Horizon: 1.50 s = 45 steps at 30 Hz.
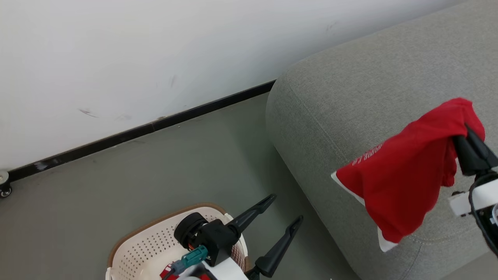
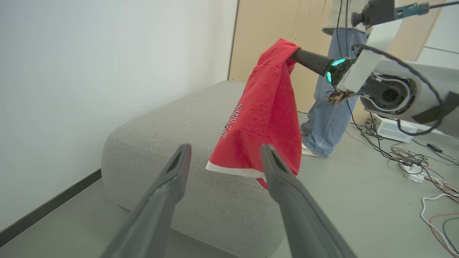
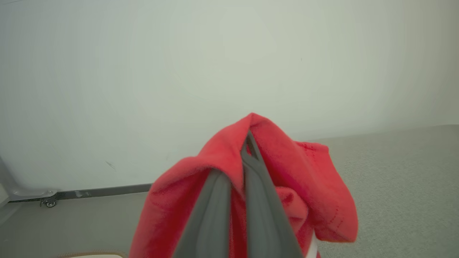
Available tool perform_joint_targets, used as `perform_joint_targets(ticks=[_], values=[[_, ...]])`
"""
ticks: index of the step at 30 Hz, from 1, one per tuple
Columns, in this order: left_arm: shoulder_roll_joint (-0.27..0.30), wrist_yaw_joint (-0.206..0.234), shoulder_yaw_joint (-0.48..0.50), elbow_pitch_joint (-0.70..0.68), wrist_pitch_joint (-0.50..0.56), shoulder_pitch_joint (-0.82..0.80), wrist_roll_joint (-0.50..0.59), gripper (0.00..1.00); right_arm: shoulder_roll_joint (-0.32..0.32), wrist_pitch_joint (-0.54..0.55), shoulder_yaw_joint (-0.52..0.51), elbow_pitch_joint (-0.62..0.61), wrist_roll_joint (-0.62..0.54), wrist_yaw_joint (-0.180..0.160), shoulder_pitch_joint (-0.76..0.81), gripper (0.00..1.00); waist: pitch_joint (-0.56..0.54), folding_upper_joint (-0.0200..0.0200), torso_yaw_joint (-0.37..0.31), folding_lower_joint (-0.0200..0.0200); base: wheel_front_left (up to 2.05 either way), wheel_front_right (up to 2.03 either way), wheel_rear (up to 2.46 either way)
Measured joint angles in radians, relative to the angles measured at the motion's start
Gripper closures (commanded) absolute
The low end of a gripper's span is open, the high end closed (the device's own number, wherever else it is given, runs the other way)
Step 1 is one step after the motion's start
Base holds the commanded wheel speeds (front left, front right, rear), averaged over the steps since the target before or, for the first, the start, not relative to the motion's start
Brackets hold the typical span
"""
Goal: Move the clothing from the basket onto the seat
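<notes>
Head view: left gripper, jaws wide apart and empty, over the oval cream plastic basket at 6 o'clock; right gripper at 3 o'clock clamps a red soft-fabric garment with white trim, hanging at the grey upholstered sofa edge. Left wrist view: white lettering visible on the cloth. Right wrist view: closed fingers pinch a fold.
</notes>
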Motion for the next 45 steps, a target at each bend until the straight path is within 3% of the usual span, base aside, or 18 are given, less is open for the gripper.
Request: perform_joint_targets(ticks=[21,45], values=[[0.038,0.034,0.047,-0.074,0.012,-0.089,0.034,0.0,-0.119,0.079,-0.143,0.146,-0.008,0.0,-0.35,1.0,0.116,0.0,0.063,0.0,0.0,0.0,0.0],[0.049,0.042,0.049,-0.164,0.056,-0.184,0.075,0.0,-0.227,0.017,-0.318,0.418,-0.008,0.0,-0.434,1.0,0.272,0.0,0.131,0.0,0.0,0.0,0.0]])
